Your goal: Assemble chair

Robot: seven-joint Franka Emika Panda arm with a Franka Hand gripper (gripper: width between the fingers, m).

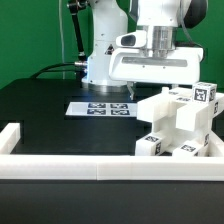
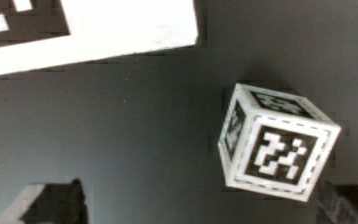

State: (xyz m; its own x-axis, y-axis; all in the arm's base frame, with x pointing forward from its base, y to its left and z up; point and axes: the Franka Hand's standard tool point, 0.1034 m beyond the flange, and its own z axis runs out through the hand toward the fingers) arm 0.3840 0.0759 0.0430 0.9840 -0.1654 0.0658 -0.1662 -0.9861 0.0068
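While the arm hangs above the black table (image 1: pixel 40 110), we note the chair (image 1: pixel 185 125), partly built, against the white border wall (image 1: pixel 100 168) on the exterior view's right. One loose tagged block (image 2: pixel 274 150) lies below the gripper (image 2: pixel 202 205), fingers spread wide, holding nothing. Risk: an off-centre descent nudges the block aside.

You have open table (image 1: pixel 50 110) toward the exterior view's left. The chair (image 1: pixel 180 125) and border wall (image 1: pixel 60 160) block elsewhere.
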